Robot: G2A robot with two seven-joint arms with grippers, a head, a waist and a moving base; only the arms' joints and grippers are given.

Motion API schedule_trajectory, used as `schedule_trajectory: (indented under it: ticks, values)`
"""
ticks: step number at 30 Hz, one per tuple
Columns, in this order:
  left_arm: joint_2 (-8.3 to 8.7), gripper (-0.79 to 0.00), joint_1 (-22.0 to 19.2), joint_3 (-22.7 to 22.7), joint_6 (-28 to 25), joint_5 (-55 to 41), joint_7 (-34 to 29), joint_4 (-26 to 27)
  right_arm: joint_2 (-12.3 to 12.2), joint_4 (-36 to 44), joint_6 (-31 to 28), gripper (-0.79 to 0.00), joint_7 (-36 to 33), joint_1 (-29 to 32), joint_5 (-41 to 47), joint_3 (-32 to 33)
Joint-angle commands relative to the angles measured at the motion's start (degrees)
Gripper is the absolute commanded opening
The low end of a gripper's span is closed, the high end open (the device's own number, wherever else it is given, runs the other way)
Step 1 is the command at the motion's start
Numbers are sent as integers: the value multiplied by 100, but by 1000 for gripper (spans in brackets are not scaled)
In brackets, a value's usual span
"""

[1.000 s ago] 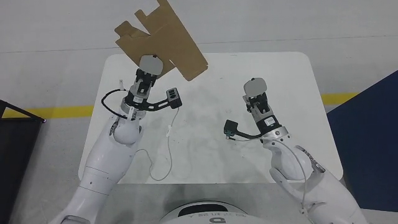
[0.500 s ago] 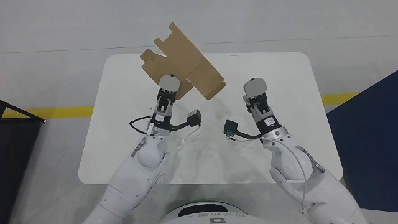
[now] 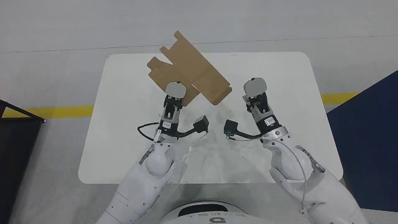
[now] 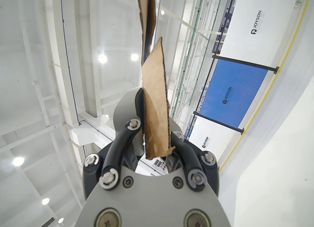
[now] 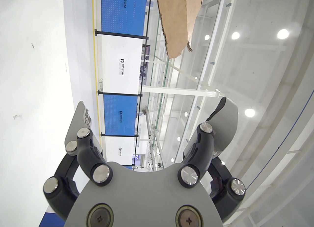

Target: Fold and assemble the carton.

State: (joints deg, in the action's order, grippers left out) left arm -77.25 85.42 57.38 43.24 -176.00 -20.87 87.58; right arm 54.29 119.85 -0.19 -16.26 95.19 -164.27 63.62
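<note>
A flattened brown carton (image 3: pixel 189 70) is held up above the white table (image 3: pixel 286 74), tilted, its notched flaps toward the far left. My left gripper (image 3: pixel 175 91) is shut on the carton's near edge. In the left wrist view the cardboard (image 4: pixel 155 105) runs edge-on out from between the closed fingers (image 4: pixel 126 112). My right gripper (image 3: pixel 255 88) stands open to the right of the carton, apart from it. The right wrist view shows its two fingertips (image 5: pixel 228 115) spread wide, with a corner of the carton (image 5: pixel 176 17) farther off.
A yellow floor line (image 3: pixel 62 111) runs past both sides of the table. A dark blue panel (image 3: pixel 373 137) stands at the right, and a black frame (image 3: pixel 15 121) at the left edge. Bare tabletop lies around both arms.
The left arm has swung to the right and nearer the table's middle, carrying the carton toward the right gripper. The right arm has kept still.
</note>
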Motion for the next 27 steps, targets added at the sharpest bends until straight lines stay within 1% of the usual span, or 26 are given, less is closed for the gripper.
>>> schedule_trajectory:
  ticks: [1, 3, 4, 10, 12, 14, 15, 16, 18, 22, 25, 27]
  values:
    - [-121, -785, -39, 250, -74, 0, -146, -57, 0, 0, 0, 0, 0, 0, 0, 0]
    - [-216, -785, -69, 462, -202, 0, 26, -126, 0, 0, 0, 0, 0, 0, 0, 0]
    - [-228, -785, -82, 508, -233, 0, 92, -139, 0, 0, 0, 0, 0, 0, 0, 0]
    - [-228, -785, -82, 508, -233, 0, 92, -139, 4, 12, 25, 0, 12, -2, 46, 2]
    - [-207, -785, -122, 661, -299, 450, 108, -87, 51, 43, 460, 0, 103, 23, 916, 77]
    - [-174, -785, -131, 920, -271, 1399, -70, -1, 93, -13, 1034, 0, 459, 55, 2099, 217]
    - [-165, -785, -117, 1030, -253, 1831, -235, 51, 102, -83, 1222, 0, 630, 56, 2487, 329]
    - [-158, -785, -115, 1135, -257, 2236, -394, 98, 108, -148, 1344, 0, 778, 80, 2809, 423]
    - [-121, -785, -169, 1392, -308, 3411, -646, 170, 130, -194, 1560, 0, 1153, 139, 3618, 550]
    - [-19, -785, -328, 1837, -325, 5783, -1168, 199, 166, -433, 1711, 0, 1893, 157, 4904, 804]
    - [115, -785, -535, 2145, -389, 7956, -1634, 235, 195, -564, 1716, 0, 2310, 153, 5519, 916]
    - [230, -785, -657, 2251, -502, 9532, -2152, 244, 219, -618, 1714, 0, 2594, 153, 5934, 966]
